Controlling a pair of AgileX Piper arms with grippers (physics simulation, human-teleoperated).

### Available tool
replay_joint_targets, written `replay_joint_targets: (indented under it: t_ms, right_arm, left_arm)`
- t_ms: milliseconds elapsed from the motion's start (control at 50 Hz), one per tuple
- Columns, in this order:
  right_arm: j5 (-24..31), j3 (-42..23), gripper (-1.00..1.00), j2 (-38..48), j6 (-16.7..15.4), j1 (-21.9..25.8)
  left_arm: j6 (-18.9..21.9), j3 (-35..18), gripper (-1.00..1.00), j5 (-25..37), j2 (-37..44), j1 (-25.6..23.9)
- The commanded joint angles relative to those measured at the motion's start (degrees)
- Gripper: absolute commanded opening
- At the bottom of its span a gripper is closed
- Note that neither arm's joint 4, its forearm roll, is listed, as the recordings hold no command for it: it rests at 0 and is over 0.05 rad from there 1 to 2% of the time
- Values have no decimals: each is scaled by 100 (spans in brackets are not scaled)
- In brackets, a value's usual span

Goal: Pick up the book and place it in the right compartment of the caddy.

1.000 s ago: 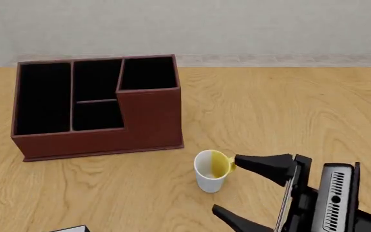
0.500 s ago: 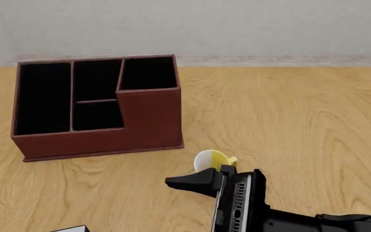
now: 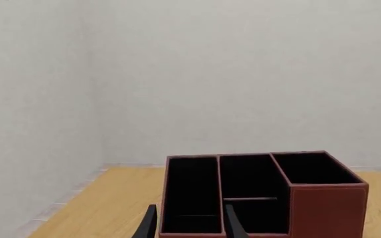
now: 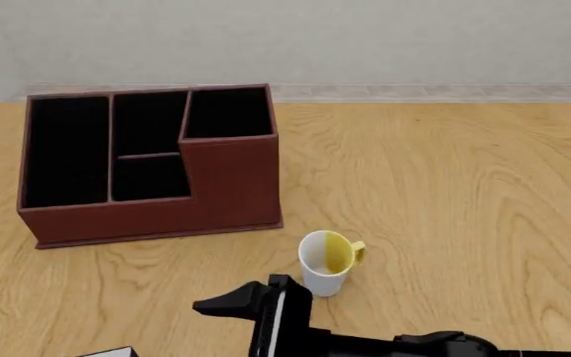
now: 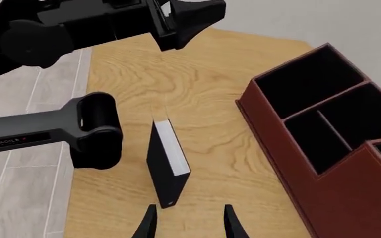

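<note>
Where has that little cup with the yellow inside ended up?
In the front view the mug stands upright on the table, just right of the caddy's near corner, with the right gripper just in front.

book (image 4: 112,352) is getting cut off by front view's bottom edge, only a corner showing. Right gripper (image 5: 187,220) fingertips are running off right wrist frame; left gripper (image 3: 189,224) likewise in left wrist view.

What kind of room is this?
Probably a computer-made test room, not a real one. A bare wooden table sits against plain walls, holding just a caddy, a mug and a book. Two robot arms work there; the right end effector points at the book.
</note>
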Motion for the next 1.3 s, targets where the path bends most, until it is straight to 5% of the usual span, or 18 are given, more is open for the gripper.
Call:
replay_joint_targets:
  t_ms: [20, 1300]
  right_arm:
    - [-96, -291, 100, 561, -32, 68]
    - [-498, -1780, 100, 3145, 84, -10]
  left_arm:
    - [27, -21, 100, 9, 0, -2]
    - [100, 705, 100, -476, 0, 415]
